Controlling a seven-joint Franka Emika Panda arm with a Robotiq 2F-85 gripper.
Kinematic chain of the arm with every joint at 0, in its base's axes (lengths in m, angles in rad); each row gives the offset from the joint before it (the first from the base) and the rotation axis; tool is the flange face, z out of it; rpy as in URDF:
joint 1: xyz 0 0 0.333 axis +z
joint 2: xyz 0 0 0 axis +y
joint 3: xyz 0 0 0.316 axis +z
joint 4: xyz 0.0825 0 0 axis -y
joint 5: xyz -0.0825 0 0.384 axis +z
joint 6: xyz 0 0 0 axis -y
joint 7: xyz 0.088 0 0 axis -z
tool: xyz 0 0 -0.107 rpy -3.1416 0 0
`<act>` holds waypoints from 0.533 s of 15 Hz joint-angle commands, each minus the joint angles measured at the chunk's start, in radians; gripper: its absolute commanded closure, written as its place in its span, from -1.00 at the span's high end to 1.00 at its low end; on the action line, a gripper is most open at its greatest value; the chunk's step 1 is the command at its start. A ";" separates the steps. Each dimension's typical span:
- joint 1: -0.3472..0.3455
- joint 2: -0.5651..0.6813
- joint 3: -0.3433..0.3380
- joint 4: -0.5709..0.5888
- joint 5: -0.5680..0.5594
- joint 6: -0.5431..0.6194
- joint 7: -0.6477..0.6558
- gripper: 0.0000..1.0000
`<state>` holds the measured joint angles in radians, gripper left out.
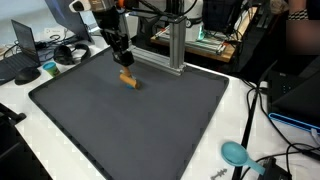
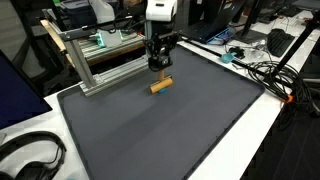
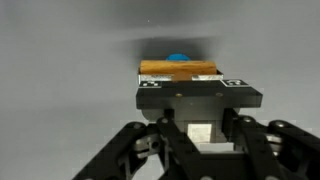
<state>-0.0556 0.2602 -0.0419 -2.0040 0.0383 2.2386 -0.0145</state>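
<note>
A small wooden mallet-like tool (image 1: pixel 127 80) (image 2: pixel 161 85) lies low on the dark grey mat (image 1: pixel 150 125) (image 2: pixel 170 130), near its far edge. My gripper (image 1: pixel 122 66) (image 2: pixel 158 68) points straight down onto the tool and is shut on it in both exterior views. In the wrist view the tool (image 3: pixel 178 68) is orange-brown with a blue lump just beyond it. It shows just beyond a black bar with checkered marks (image 3: pixel 198 97), which hides where the fingertips meet it.
A metal frame (image 1: pixel 165 50) (image 2: pixel 95 62) stands at the mat's far edge, close to the arm. Headphones (image 2: pixel 30 158), a laptop (image 1: pixel 22 38), cables (image 2: pixel 270 75) and a teal scoop-like item (image 1: pixel 235 153) lie on the white table around the mat.
</note>
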 commanded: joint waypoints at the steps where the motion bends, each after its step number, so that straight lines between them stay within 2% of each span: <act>1: -0.005 0.075 0.014 -0.001 0.032 0.014 -0.031 -0.57; 8: -0.006 0.088 0.015 0.000 0.028 0.084 -0.053 -0.57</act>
<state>-0.0556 0.2694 -0.0403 -1.9991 0.0383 2.2585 -0.0346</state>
